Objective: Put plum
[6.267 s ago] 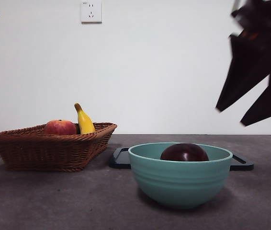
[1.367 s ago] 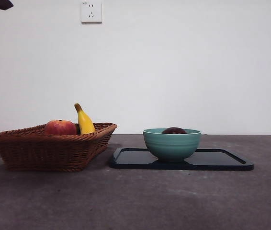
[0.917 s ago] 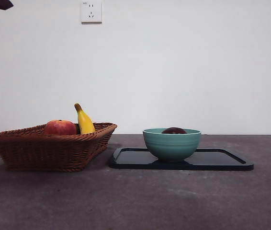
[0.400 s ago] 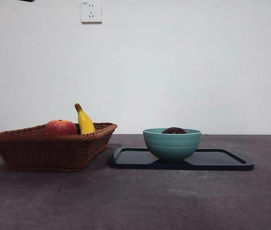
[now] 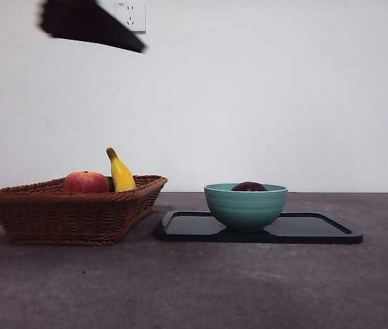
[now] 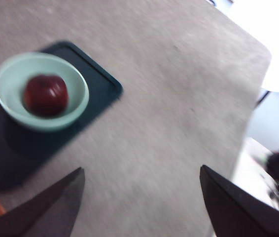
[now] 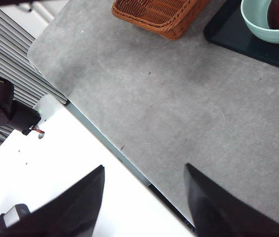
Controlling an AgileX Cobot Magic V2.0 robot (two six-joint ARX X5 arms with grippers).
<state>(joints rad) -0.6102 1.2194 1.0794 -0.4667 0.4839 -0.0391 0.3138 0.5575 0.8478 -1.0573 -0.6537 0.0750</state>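
Plum (image 6: 45, 95) sits in the bowl (image 6: 75, 109) on tray (image 5: 304, 229); left gripper (image 6: 139, 207) hangs wide & empty above; right gripper (image 7: 144, 202) wide, parked; we judge next: descend, grasp plum.

- You're in a lab-style test room: bare white wall (image 5: 262, 103), one wall socket (image 5: 130, 16).
- Grey tabletop (image 5: 194, 288), rounded corners; slatted shutter (image 7: 6, 59) beyond its edge.

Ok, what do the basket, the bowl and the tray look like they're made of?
The basket looks like woven wicker or rattan: brown plaited strands with a braided rim. The bowl seems glazed ceramic, though it could be plastic: teal, smooth, with faint ridges around it. The tray looks like glossy black plastic, since it mirrors the bowl's base.
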